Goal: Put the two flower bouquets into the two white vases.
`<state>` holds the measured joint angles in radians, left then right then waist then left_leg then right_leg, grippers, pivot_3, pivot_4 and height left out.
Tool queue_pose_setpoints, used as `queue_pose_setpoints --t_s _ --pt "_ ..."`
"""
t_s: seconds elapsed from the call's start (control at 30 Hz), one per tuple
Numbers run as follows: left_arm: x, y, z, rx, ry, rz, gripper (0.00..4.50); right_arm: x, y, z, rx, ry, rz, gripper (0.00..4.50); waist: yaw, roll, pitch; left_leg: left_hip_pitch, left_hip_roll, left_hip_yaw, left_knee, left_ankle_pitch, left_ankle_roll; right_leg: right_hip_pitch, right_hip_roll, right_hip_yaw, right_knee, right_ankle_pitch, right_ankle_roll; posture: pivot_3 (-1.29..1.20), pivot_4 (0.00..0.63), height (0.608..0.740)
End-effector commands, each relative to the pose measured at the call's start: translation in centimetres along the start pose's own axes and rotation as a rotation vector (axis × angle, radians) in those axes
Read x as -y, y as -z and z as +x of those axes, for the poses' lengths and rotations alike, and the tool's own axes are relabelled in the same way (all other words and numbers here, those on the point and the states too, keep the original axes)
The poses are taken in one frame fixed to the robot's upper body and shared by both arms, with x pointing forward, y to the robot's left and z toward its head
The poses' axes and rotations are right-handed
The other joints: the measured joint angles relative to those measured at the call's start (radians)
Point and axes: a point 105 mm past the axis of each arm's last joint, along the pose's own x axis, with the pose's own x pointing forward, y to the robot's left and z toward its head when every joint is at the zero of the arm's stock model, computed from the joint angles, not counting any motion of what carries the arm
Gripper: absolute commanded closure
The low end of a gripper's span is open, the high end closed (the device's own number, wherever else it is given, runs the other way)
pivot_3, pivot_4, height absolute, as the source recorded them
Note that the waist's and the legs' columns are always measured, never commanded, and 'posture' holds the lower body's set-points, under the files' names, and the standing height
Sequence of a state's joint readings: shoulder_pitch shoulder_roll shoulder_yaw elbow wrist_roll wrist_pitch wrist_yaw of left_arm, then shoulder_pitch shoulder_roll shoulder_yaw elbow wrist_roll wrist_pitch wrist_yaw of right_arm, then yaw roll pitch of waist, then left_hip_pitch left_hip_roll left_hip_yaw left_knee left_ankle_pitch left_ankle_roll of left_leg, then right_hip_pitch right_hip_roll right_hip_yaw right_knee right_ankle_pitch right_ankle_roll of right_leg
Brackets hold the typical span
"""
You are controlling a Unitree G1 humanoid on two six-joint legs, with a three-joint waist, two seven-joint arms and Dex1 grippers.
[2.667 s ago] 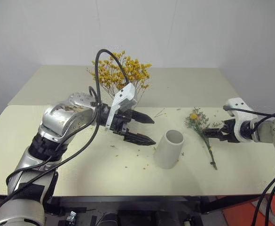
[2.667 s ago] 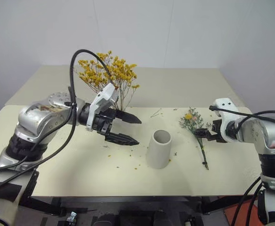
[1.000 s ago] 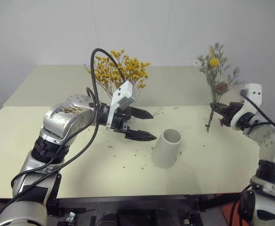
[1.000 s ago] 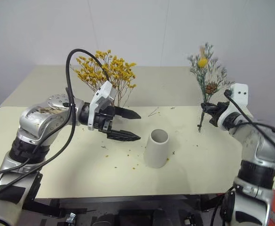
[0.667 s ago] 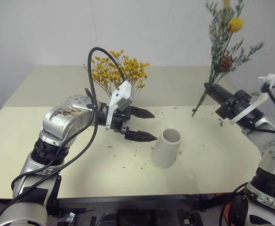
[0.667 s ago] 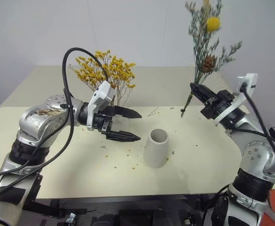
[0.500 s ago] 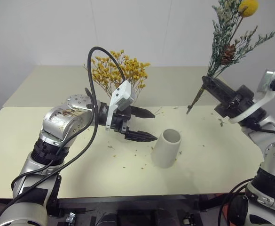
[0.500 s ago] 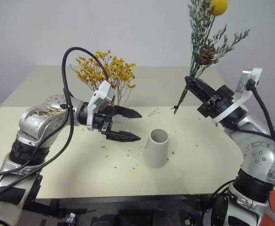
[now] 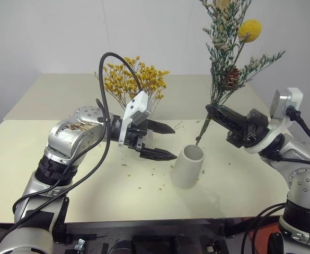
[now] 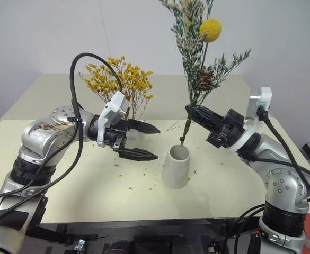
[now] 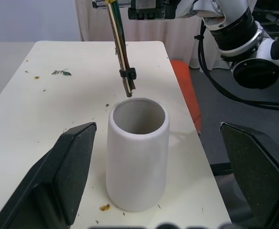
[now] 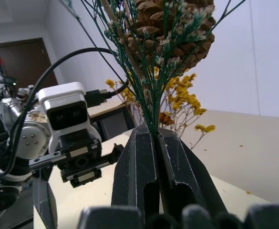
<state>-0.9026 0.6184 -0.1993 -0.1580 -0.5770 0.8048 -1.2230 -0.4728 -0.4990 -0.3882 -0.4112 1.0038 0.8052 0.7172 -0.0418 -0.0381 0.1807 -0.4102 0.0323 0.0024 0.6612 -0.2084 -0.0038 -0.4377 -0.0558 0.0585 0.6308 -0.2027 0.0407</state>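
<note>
A: Where do we see the sprig [image 9: 230,50]?
B: Clamped upright in our right end effector [image 9: 210,110], stem tips just above the cylinder vase [image 9: 188,167] on the table [image 9: 80,185].
A: Our left end effector [image 9: 165,142]?
B: Fingers spread apart, empty, beside that vase.

Bright even light, soft shadows, sharp

Pale cream table [image 9: 260,174], strewn with small yellow and green crumbs [image 9: 144,180] near the middle. Second, like-coloured table [image 9: 54,90] butted against the far edge. Plain white wall [image 9: 49,37] behind. Dark door [image 12: 20,67] in the room's corner. Orange-red patch [image 11: 184,93] on the grey floor beside the table.
</note>
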Motion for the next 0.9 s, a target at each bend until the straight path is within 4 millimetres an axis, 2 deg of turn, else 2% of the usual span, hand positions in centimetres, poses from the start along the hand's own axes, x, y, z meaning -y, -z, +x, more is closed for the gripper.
queue_pose_setpoints --t_s 0.03,0.73,0.87,0.9 --pt "0.2 -0.7 0.0 0.007 0.009 0.052 0.0 -1.0 0.2 0.4 -0.021 -0.024 -0.051 4.46 -0.001 0.0 0.0 0.0 0.0 0.0 0.0 0.0 0.0 0.0 0.0 0.0 0.0 0.0 0.0 0.0 0.15 0.74" --pt "-0.2 -0.7 0.0 0.0 0.006 0.071 0.0 -0.7 4.2 -0.8 -0.136 0.023 -0.077 4.46 0.002 0.0 0.0 0.0 0.0 0.0 0.0 0.0 0.0 0.0 0.0 0.0 0.0 0.0 0.0 0.0 0.15 0.74" --pt "-0.2 -0.8 0.0 0.002 0.009 0.077 0.0 -0.9 4.6 -0.9 -0.155 0.017 -0.07 3.49 0.002 0.0 0.0 0.0 0.0 0.0 0.0 0.0 0.0 0.0 0.0 0.0 0.0 0.0 0.0 0.0 0.15 0.74" --pt "-0.2 -0.8 0.0 0.002 0.009 0.078 0.0 -1.0 4.6 -0.9 -0.157 0.011 -0.068 3.06 0.002 0.0 0.0 0.0 0.0 0.0 0.0 0.0 0.0 0.0 0.0 0.0 0.0 0.0 0.0 0.0 0.15 0.74"
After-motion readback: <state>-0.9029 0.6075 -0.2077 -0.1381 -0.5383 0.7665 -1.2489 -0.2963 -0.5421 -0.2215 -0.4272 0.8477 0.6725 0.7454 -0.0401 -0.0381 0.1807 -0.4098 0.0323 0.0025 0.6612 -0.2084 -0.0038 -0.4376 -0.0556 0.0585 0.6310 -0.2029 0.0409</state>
